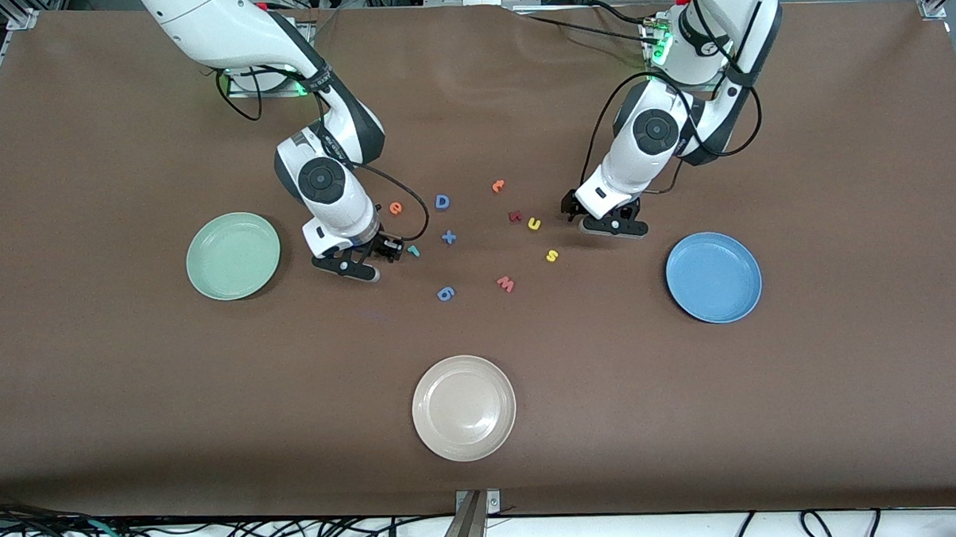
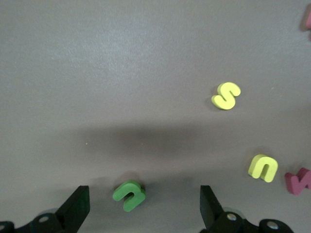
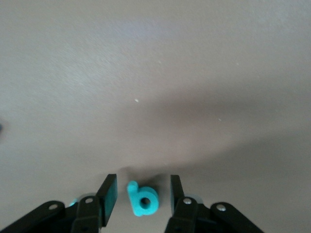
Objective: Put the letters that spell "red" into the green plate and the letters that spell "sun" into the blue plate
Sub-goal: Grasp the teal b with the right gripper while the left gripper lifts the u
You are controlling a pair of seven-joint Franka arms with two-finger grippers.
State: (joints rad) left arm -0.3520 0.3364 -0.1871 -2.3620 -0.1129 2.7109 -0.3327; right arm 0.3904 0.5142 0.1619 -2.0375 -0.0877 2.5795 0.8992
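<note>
Right gripper is low over the table, jaws half closed around teal "d" with visible gaps, not gripping. Left gripper is wide open over green "n". Green plate lies at 9 o'clock from the letter cluster, blue plate at 3 o'clock.

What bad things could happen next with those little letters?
The right gripper has the teal d between its fingers with gaps on both sides, so closing could pinch it crooked or flick it away. The teal r lies very close to that gripper and might get bumped. The left gripper is open wide around the green n, which sits off-centre toward one finger, so it might get pushed sideways instead of grabbed.
</note>
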